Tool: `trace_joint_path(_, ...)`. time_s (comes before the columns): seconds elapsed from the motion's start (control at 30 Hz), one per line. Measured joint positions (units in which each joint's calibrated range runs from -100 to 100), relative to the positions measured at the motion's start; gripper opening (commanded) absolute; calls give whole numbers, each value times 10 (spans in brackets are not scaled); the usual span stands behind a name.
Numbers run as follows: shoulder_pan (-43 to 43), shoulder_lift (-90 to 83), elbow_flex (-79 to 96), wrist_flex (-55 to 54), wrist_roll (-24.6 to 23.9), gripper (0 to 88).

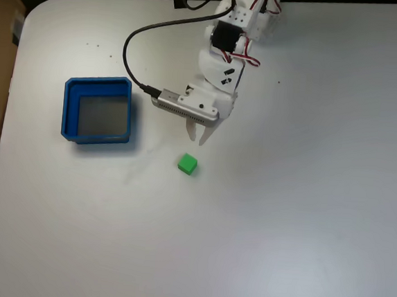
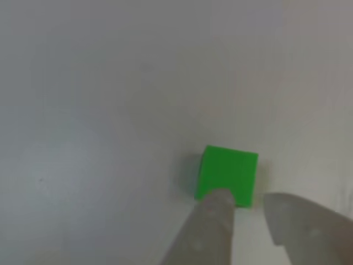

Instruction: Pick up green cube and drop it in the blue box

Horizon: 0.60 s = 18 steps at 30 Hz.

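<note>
I count one green cube (image 1: 188, 164) on the table (image 1: 304, 213), right of one blue box (image 1: 98, 109); my gripper (image 1: 196, 138) hangs just above it, fingers slightly parted, holding nothing

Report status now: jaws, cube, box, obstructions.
Gripper jaws slightly parted, empty, just short of the small bright green cube. Cube on the white table, untouched. Shallow blue plastic box holds nothing, left in the fixed view. Nothing between them.
</note>
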Motion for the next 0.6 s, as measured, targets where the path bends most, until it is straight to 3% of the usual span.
trace_joint_path(0.2,19,100,-112,50,0,45)
trace_joint_path(0.6,21,123,-124,54,-1,296)
